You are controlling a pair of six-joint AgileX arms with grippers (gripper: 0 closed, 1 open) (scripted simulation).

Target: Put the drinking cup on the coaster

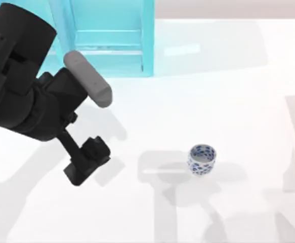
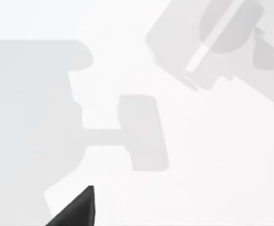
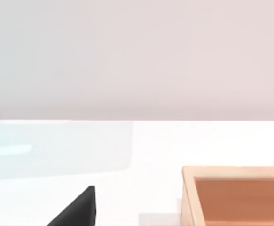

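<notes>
The drinking cup (image 1: 202,160), small, white with blue blotches, stands upright on the white table right of centre. My left gripper (image 1: 89,162) hangs over the table well to the cup's left, pointing down, with nothing seen in it. One dark fingertip (image 2: 75,210) of it juts into the left wrist view above bare table and shadows. In the right wrist view a square orange-brown coaster (image 3: 188,197) with a raised pale rim lies on the table, close to one dark fingertip (image 3: 78,209) of my right gripper.
A translucent blue structure (image 1: 112,35) stands at the table's back left, behind the left arm (image 1: 31,101). White table (image 1: 238,91) spreads between the left gripper and the cup, crossed by grey shadows.
</notes>
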